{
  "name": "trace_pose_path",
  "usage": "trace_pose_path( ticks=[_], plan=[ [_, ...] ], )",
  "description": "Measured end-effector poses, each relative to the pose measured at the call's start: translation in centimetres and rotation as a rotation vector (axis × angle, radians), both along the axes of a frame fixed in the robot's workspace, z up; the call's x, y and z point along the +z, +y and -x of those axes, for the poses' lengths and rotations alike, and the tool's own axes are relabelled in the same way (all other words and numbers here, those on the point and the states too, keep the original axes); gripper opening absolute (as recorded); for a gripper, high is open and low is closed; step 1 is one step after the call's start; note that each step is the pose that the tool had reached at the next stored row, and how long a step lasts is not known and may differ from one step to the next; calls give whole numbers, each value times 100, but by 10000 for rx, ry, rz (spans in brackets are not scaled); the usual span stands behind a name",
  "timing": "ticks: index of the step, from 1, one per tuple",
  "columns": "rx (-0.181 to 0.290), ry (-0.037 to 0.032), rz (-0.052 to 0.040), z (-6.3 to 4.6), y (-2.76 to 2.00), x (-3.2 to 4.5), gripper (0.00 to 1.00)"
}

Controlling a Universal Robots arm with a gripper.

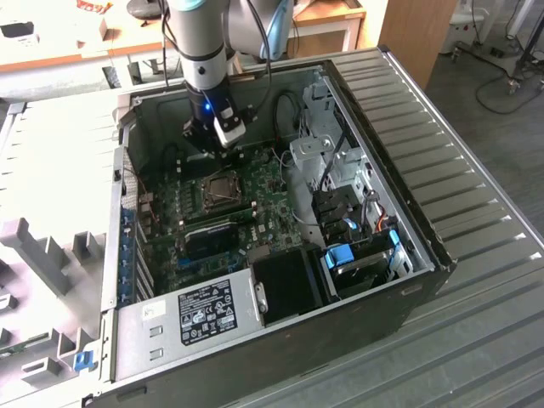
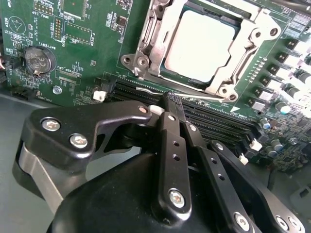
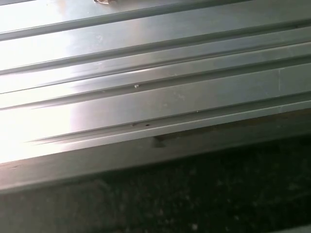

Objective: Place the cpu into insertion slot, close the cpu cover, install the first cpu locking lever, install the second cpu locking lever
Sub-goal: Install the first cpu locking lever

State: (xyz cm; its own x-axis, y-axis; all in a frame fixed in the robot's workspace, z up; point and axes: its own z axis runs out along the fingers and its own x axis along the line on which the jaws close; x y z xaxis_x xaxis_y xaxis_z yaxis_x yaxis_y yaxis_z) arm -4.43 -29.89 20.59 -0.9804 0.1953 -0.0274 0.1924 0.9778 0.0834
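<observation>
In the exterior view my gripper (image 1: 214, 146) hangs inside the open computer case, just beyond the socket (image 1: 219, 189) on the green motherboard. In the second wrist view its black fingers (image 2: 171, 145) stand shut side by side with nothing between them. Their tips (image 2: 170, 101) hover over the memory slots, close to a thin wire locking lever (image 2: 194, 95) that runs along the socket's near side. The silver cpu (image 2: 201, 46) lies in the insertion slot, whose dark edge (image 2: 166, 73) shows around it. The grey cpu cover (image 2: 148, 46) lies flat over it.
Long black memory slots (image 2: 218, 116) run beside the socket and a coin battery (image 2: 38, 58) sits further off. The case holds a power supply (image 1: 204, 310), a drive cage (image 1: 336, 157) and cables. It lies on a ribbed metal table (image 1: 476, 212), seen also in the first wrist view (image 3: 155, 97).
</observation>
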Motion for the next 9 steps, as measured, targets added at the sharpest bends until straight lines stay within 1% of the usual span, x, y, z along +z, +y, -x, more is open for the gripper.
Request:
trace_pose_path(
  ticks=[9],
  plan=[
    [-1, 0, 0, -25, 0, -53, 10]
  ],
)
